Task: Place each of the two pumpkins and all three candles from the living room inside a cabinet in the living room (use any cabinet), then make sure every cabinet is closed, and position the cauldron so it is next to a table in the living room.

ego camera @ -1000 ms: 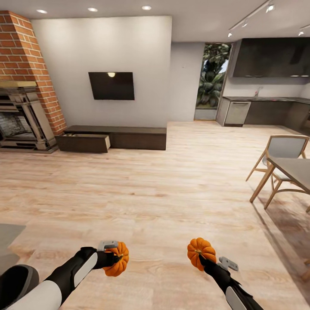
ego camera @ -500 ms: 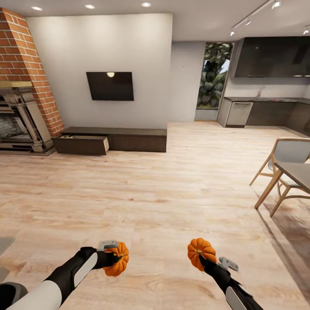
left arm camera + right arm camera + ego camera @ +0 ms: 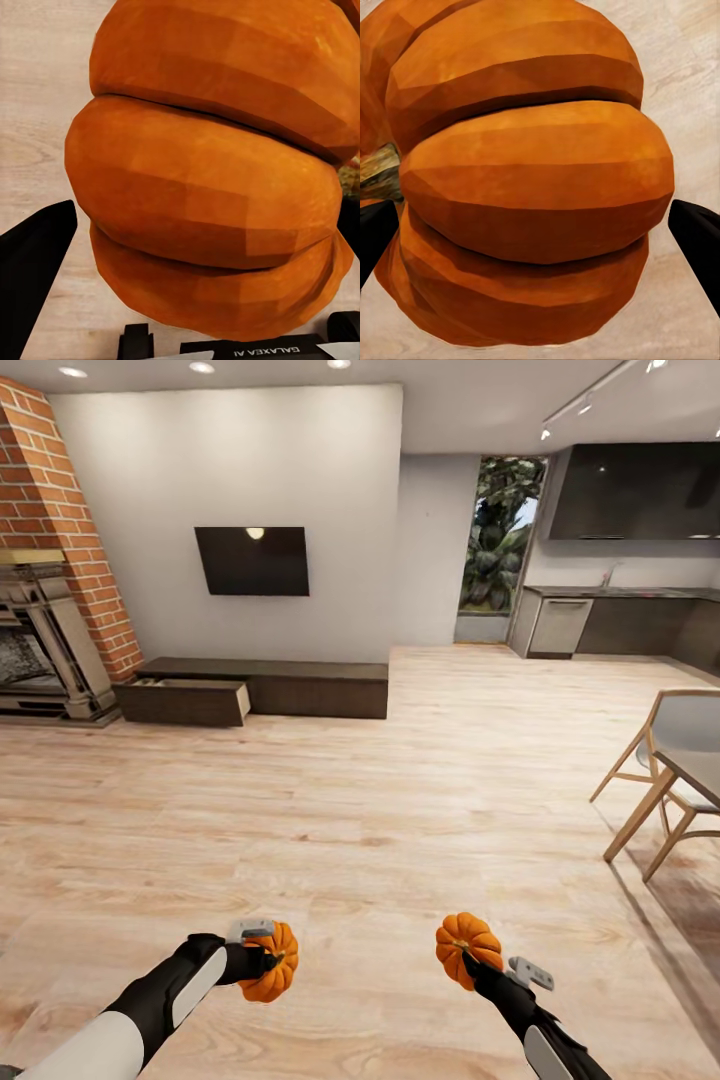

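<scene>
The left gripper (image 3: 262,961) is clamped on one pumpkin (image 3: 270,975), low and near on the left. The right gripper (image 3: 478,958) is clamped on the other pumpkin (image 3: 466,948), low and near on the right. Both pumpkins hang above the wooden floor (image 3: 400,790), a little apart from each other.

Each pumpkin looks small, hard and light. The skin looks smooth, so it may slip. The bumpy ribs give the fingers good spots to squeeze, and the black fingers (image 3: 697,240) sit on both sides of the round belly.

A pumpkin is round and a bit flat, so it has no long side. The right one shows its dark stem (image 3: 462,943) toward the camera. The left one lies tipped on its side.

Far away on the left stands the cabinet (image 3: 300,690) against the wall. Its left drawer (image 3: 185,701) is pulled open.
</scene>
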{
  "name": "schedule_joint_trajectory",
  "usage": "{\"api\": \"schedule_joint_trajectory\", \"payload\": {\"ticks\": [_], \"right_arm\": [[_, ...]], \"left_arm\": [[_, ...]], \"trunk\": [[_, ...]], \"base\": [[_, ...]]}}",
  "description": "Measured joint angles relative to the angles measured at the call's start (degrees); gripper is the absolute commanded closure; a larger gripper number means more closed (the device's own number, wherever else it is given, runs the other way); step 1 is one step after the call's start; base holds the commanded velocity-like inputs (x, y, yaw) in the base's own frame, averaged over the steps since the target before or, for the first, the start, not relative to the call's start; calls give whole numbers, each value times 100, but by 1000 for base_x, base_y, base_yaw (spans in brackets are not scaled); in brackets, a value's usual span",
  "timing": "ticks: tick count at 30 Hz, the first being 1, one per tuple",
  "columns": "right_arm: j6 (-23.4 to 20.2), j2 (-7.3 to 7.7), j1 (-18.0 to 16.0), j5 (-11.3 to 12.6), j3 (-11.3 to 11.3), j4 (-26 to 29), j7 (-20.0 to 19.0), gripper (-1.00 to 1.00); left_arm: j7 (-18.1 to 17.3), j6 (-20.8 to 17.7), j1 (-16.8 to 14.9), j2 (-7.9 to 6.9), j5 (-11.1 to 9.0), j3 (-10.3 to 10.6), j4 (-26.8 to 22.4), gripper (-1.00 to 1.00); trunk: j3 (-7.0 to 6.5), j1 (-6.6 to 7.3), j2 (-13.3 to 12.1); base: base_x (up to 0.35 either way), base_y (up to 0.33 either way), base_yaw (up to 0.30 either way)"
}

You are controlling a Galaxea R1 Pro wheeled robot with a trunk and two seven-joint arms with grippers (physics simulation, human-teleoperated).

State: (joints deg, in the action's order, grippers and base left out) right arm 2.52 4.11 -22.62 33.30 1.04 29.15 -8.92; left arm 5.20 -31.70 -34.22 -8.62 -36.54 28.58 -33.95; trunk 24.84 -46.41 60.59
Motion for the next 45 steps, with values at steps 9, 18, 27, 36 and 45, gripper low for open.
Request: {"api": "schedule_joint_trajectory", "payload": {"ticks": [9,18,27,36,45], "right_arm": [[1,0,0,0,-1,-1,6,100],[8,0,0,0,0,-11,18,100],[111,0,0,5,0,-119,19,100],[114,0,0,1,0,-122,19,100],[114,0,0,3,0,-117,19,100]], "left_arm": [[0,91,0,1,-10,74,0,100],[0,105,0,0,-6,122,0,100],[-8,107,0,-8,0,131,0,100],[-8,106,0,-8,0,132,0,100],[-8,106,0,-4,2,132,0,100]], "trunk": [[0,0,0],[0,0,0],[0,1,0],[0,1,0],[0,1,0]], "base": [[277,0,0],[282,0,0],[327,0,0],[332,0,0],[332,0,0]]}}
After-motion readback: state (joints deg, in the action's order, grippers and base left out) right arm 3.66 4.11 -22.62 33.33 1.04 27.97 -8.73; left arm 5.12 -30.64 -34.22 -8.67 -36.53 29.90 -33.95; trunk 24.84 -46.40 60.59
